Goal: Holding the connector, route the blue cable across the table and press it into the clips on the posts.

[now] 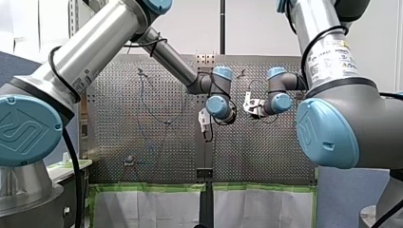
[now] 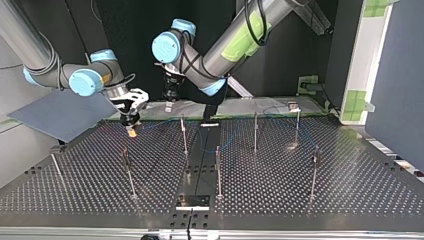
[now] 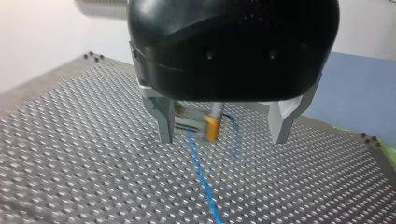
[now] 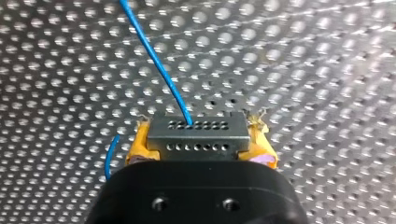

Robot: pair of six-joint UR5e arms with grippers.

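Observation:
In the right wrist view my right gripper point(image 4: 200, 144) has its yellow pads point(image 4: 139, 148) shut on a grey connector point(image 4: 196, 127) with rows of small holes. The blue cable point(image 4: 156, 58) leaves the connector and runs ahead over the perforated table. In the top view this gripper point(image 2: 131, 126) hangs low over the table's far left part. My left gripper point(image 3: 224, 133) is open, its metal fingers point(image 3: 164, 122) apart with nothing between them. It hovers just behind the connector point(image 3: 189, 122), and the cable point(image 3: 201, 179) trails toward the camera. Thin posts point(image 2: 184, 134) stand across the table.
Several more posts point(image 2: 255, 131) rise from the perforated table point(image 2: 280, 190), with one point(image 2: 218, 170) near a dark centre plate point(image 2: 193, 201). The cable point(image 2: 272, 108) lies slack along the far edge. A blue-grey panel point(image 2: 60, 117) lies at the top view's left.

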